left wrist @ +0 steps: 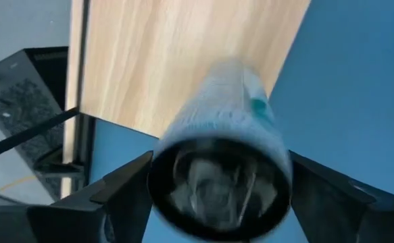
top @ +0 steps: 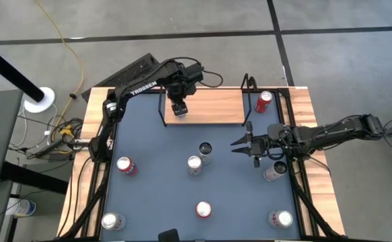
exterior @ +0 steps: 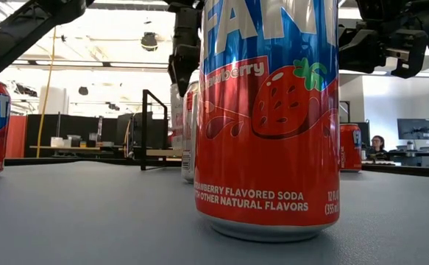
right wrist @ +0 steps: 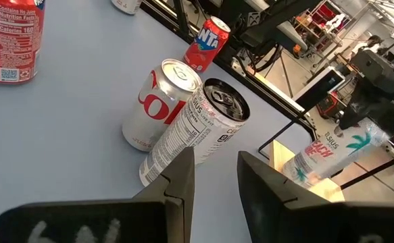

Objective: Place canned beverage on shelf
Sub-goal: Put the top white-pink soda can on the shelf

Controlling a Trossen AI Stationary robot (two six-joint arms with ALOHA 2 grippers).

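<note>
Grey matting covers the wood-rimmed table point(top: 320, 195), where cylindrical metal cans stand scattered, the nearest a red strawberry soda point(exterior: 269, 118) reading "STRAWBERRY FLAVORED SODA". Over the light-wood, black-wire shelf point(top: 212, 106), the left claw point(top: 179, 107) clasps a slim white can point(left wrist: 220, 169), which hangs tilted above the board. The right claw point(top: 239, 144) hovers mid-table, fingers slightly apart, holding nothing.

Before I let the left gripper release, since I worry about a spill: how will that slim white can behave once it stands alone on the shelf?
The slim white can looks tall and narrow, so it probably tips easily if nudged. The left gripper holds it over the shelf, whose smooth wood may let it slide. On its side it would likely roll.
</note>
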